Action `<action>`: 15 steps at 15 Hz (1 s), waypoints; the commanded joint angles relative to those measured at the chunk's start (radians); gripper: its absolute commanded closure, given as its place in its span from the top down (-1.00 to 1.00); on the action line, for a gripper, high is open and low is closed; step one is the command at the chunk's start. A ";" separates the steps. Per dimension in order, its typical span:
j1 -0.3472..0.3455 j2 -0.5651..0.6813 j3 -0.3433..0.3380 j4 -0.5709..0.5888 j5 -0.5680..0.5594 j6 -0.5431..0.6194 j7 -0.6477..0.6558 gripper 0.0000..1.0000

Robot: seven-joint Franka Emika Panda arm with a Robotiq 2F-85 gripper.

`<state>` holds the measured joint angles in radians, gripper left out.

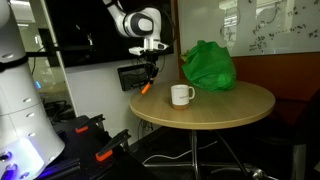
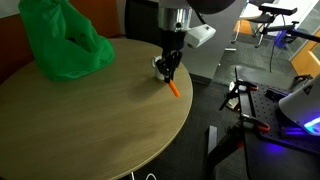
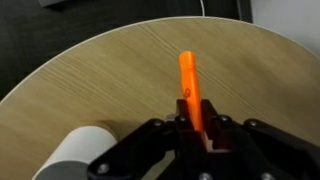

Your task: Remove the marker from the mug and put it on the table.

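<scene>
Clamping the marker [image 2: 174, 88], the gripper [image 2: 167, 73] hangs beside the mug [image 1: 181, 95]; removal looks done, setting it on the table [image 2: 90, 130] remains.

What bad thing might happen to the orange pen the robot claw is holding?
1. The thin orange marker hangs from the black claw right by the rim of the round wooden table. If let go there, it might roll off onto the floor.
2. The claw pinches only one end, so the marker might slip out early.
</scene>
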<state>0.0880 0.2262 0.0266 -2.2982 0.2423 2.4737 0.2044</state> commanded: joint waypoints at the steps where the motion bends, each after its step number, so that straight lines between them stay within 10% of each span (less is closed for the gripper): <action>1: 0.007 0.118 -0.002 0.093 -0.045 -0.072 0.071 -0.90; 8: 0.015 0.241 0.023 0.199 0.011 -0.021 0.097 -0.89; 10: 0.013 0.222 0.028 0.202 0.027 -0.010 0.089 -0.09; 15: 0.024 0.119 -0.004 0.151 -0.029 0.013 0.090 0.63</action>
<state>0.1124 0.4269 0.0316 -2.0872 0.2343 2.4684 0.2849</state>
